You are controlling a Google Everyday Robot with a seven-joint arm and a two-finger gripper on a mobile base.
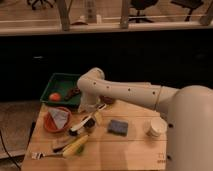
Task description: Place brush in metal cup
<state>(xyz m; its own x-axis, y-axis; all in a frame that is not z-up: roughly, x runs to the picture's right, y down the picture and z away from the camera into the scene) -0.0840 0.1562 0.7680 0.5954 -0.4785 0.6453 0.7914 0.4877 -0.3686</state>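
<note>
Hovering above metal cup [90, 125]: end effector [93, 111]

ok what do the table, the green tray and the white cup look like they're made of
Table: pale wood, matte; plank seams show. Green tray: probably plastic, one even colour with a moulded rim. White cup: likely paper, dull white, though plastic can't be ruled out. The gripper is low over the table beside the brush, right of the orange bowl.
</note>
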